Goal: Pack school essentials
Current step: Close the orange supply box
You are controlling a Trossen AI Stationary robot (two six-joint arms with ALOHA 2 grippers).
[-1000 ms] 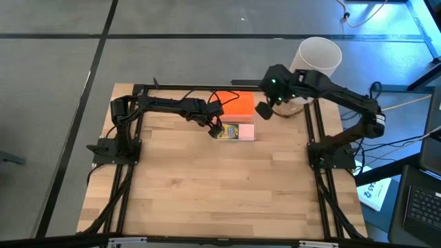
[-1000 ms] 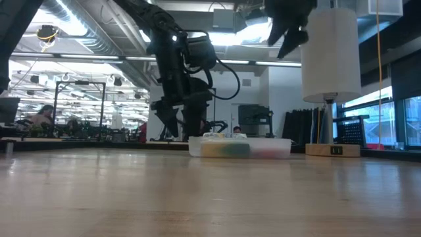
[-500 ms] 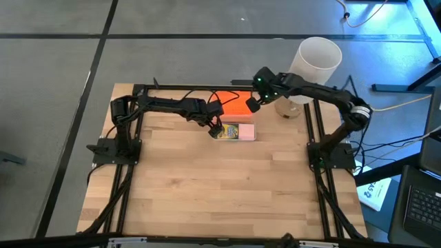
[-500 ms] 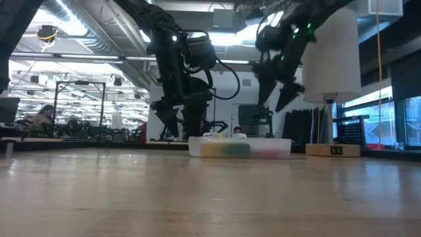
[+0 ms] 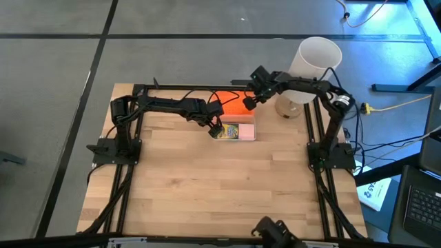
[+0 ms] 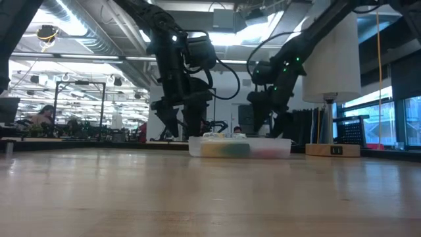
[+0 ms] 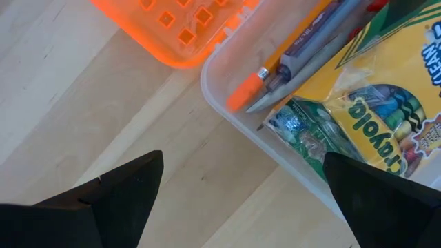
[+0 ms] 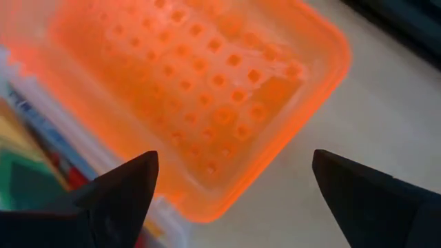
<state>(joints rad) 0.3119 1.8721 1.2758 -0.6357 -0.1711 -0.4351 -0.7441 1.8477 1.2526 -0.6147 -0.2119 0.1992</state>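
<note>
Right gripper [image 5: 249, 102] spread wide, empty, over orange lid [image 5: 236, 105] at far side. Left gripper [image 5: 215, 128] also wide, empty, at left end of clear box [image 5: 235, 132]. Crayon box [image 7: 386, 131], orange pencil [image 7: 275, 65] already inside. Packing looks done; lid open, closing likely remains.

Wooden table [image 5: 220, 186]: clear box [image 5: 235, 132], orange lid [image 5: 234, 105] beside it, white cylinder [image 5: 313, 65] on base.

Even overhead light, soft shadows; low view backlit, right wrist view blurred
</note>
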